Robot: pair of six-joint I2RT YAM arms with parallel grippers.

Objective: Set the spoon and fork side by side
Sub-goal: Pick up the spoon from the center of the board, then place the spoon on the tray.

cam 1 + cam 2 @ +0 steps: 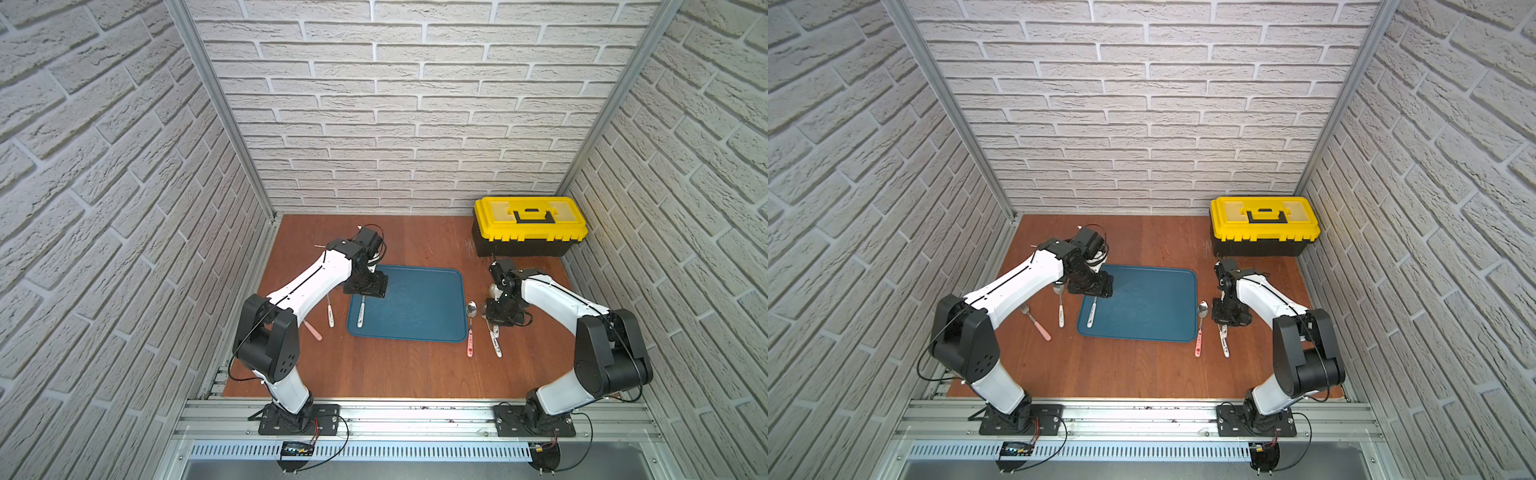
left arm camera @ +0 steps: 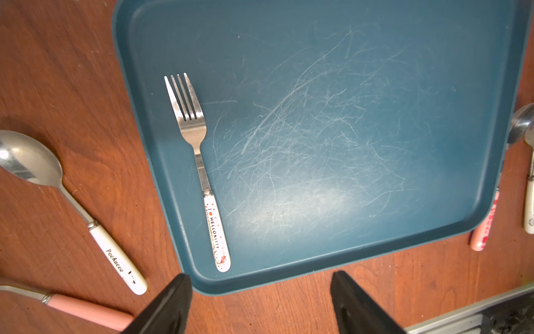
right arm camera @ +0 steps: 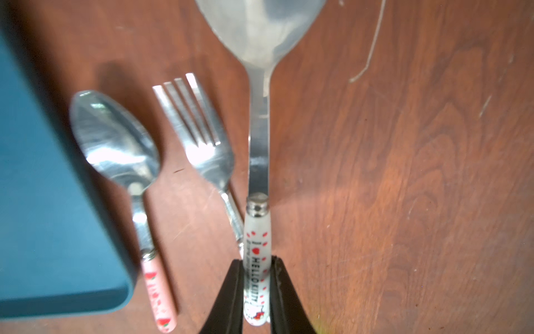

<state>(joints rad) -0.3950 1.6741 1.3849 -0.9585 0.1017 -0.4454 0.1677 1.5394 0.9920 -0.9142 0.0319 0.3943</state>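
Observation:
A fork [image 2: 196, 162] with a white Hello Kitty handle lies inside the blue tray [image 2: 346, 144], near its left rim. My left gripper [image 2: 260, 277] hovers open over the tray's near left corner, with nothing between its fingers. My right gripper [image 3: 256, 277] is shut on the white Hello Kitty handle of a spoon [image 3: 260, 121]. The spoon is raised slightly off the wooden table, right of the tray. Its bowl points away from the gripper and shows in a top view as the spoon bowl [image 1: 493, 289].
Right of the tray lie a pink-handled spoon [image 3: 115, 138] and a second fork [image 3: 202, 138], partly under the held spoon. Left of the tray lie a Pochacco spoon [image 2: 72, 202] and a pink-handled fork [image 1: 1036, 322]. A yellow toolbox [image 1: 530, 226] stands at the back right.

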